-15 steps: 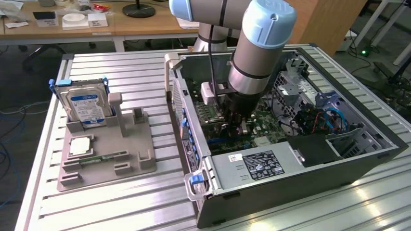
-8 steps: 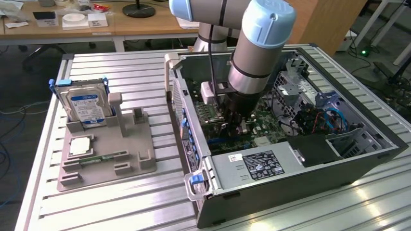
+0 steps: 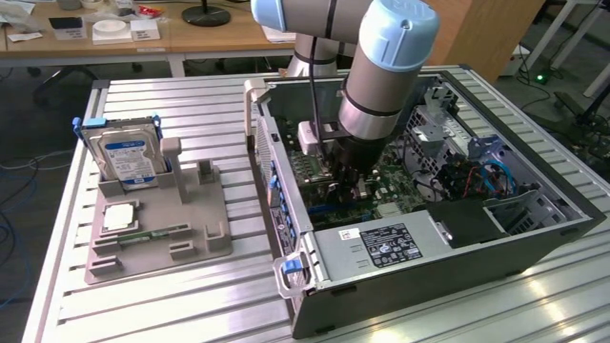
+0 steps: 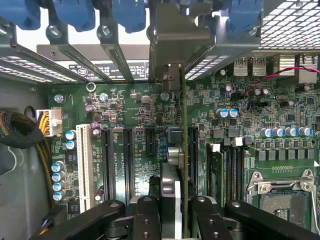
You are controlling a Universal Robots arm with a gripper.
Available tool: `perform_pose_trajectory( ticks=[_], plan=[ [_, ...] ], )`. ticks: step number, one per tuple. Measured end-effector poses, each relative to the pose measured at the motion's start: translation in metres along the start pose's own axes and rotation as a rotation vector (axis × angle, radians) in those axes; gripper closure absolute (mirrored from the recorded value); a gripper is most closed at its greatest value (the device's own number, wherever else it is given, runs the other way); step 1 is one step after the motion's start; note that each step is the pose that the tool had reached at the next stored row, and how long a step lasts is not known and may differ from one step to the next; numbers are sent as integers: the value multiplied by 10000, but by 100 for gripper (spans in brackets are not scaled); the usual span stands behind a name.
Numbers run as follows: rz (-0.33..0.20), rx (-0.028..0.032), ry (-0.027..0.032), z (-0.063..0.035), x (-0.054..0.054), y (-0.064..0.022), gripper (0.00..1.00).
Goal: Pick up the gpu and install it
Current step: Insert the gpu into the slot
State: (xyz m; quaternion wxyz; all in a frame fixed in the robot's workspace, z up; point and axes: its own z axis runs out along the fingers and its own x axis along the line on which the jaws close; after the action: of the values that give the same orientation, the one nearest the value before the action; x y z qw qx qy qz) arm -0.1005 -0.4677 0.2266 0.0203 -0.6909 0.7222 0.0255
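The gpu (image 4: 183, 150) is seen edge-on in the wrist view as a thin green-edged card standing upright over the motherboard (image 4: 125, 105). Its pale metal bracket (image 4: 172, 35) lies against the case's rear slot openings. My gripper (image 4: 176, 202) is shut on the card, with a black finger (image 4: 146, 212) on either side. The card runs alongside a long black expansion slot (image 4: 192, 150); whether it is seated I cannot tell. In the exterior view the arm reaches down into the open computer case (image 3: 533, 236), with the gripper (image 3: 341, 187) low over the board.
Beside the case stands a grey holder tray (image 3: 196, 239) with a blue-labelled hard drive (image 3: 124, 153) and a small green memory stick (image 3: 153, 234). Inside are the power supply (image 3: 381, 244), a white slot (image 4: 84, 160), a memory module (image 4: 216, 170), the CPU socket (image 4: 282, 197) and blue latches (image 4: 75, 12).
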Motion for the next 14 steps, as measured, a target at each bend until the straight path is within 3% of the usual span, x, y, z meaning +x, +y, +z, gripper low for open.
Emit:
perform_pose_trajectory(
  ticks=[14],
  plan=[
    [0,0,0,27,2,0,72]
  ],
)
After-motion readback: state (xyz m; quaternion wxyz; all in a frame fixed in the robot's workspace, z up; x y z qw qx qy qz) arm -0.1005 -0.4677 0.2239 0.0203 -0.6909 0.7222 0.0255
